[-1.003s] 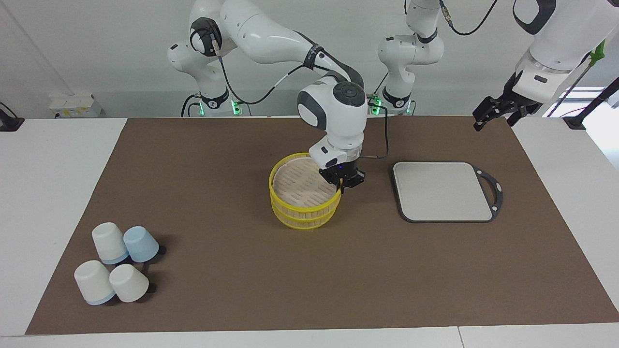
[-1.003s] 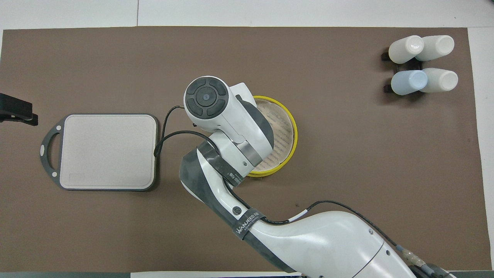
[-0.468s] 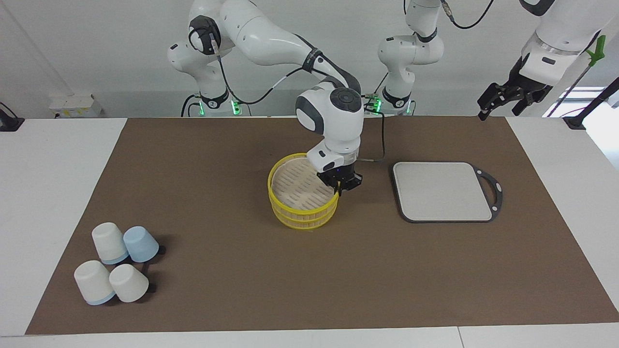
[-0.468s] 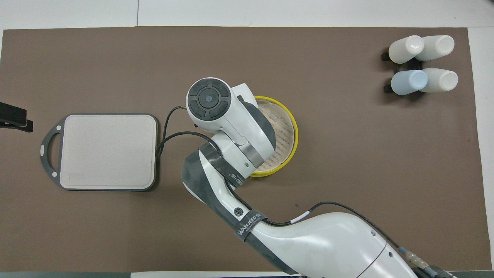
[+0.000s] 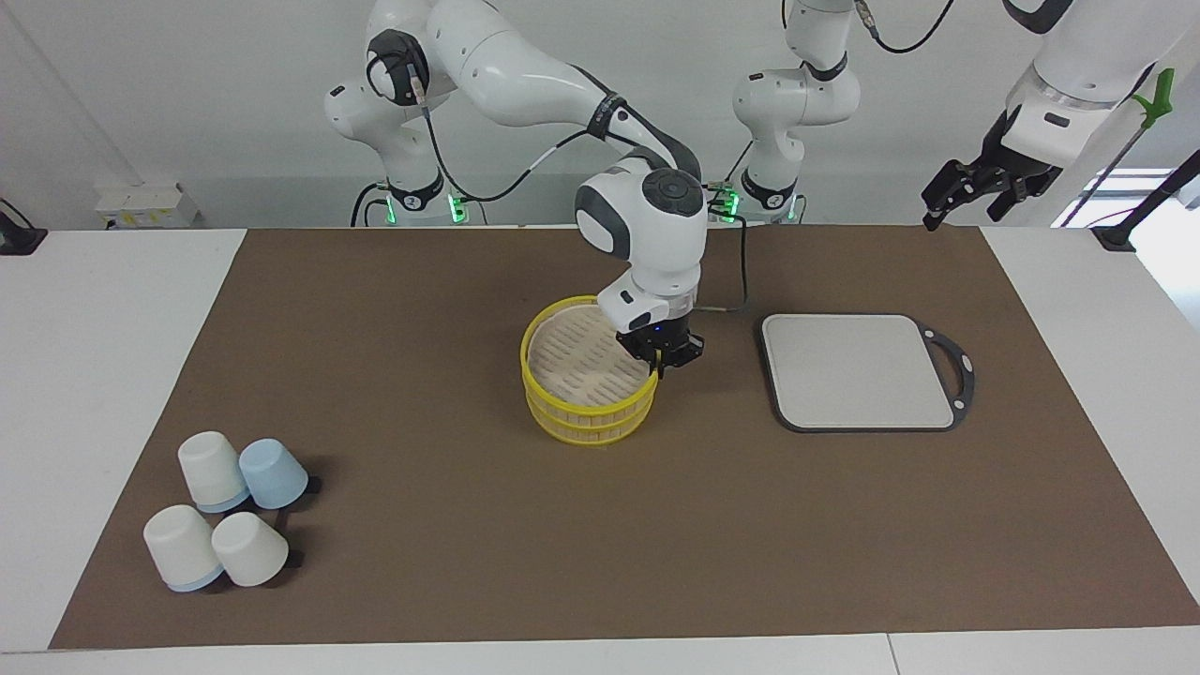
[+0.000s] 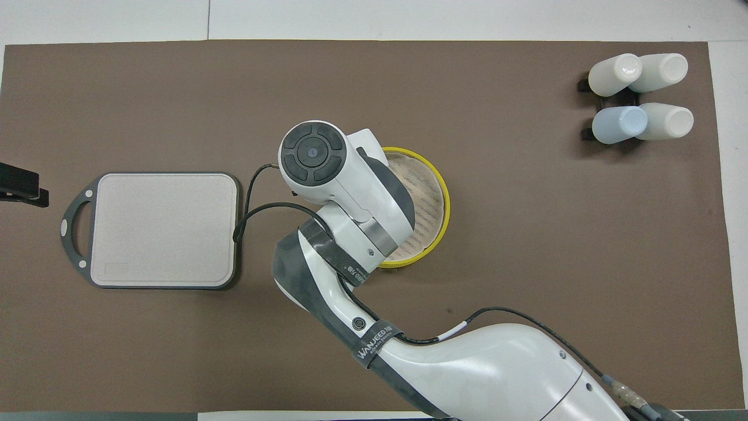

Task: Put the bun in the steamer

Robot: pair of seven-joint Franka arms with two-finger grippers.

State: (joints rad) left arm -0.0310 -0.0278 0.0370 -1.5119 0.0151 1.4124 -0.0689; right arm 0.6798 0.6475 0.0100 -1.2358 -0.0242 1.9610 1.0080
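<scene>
At the steamer (image 5: 589, 375) rim toward the board (image 5: 858, 370), the right gripper (image 5: 662, 361) is clenched, apparently on the rim. No bun is visible, so placement is unconfirmed. The left gripper (image 5: 952, 197) waits released, above the table's end past the board.

A steamer (image 5: 589, 411) with bright yellow rims and a beige slatted top on a brown mat (image 5: 450, 375), a pale grey board (image 5: 858, 370) edged in dark grey, and three white cups (image 5: 211, 469) around one light blue cup (image 5: 273, 473)
</scene>
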